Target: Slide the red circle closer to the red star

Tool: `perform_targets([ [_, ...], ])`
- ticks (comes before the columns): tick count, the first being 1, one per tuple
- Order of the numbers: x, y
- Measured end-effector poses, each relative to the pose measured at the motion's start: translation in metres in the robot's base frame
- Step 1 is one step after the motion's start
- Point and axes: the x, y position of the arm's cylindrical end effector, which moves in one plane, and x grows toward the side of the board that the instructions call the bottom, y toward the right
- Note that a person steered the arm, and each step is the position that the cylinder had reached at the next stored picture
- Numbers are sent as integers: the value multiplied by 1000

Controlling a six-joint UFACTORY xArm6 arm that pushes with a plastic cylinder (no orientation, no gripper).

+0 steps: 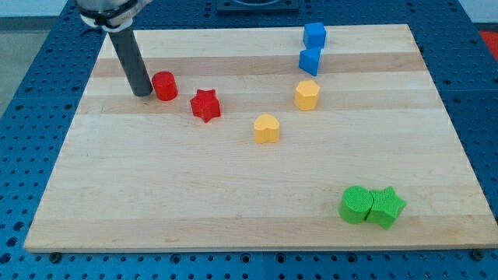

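The red circle (164, 85) sits on the wooden board (233, 194) at the view's upper left. The red star (205, 105) lies just to its lower right, a small gap apart. My tip (142, 93) rests on the board right against the left side of the red circle, on the side away from the star.
Two yellow blocks stand mid-board, one (266, 128) lower and one (307, 94) upper right. Two blue blocks (314, 34) (310, 61) stand near the top edge. A green circle (356, 205) and a green star (386, 207) touch at the lower right.
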Motion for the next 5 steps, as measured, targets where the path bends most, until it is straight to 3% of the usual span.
perform_targets([
  [3, -5, 59],
  [5, -8, 26],
])
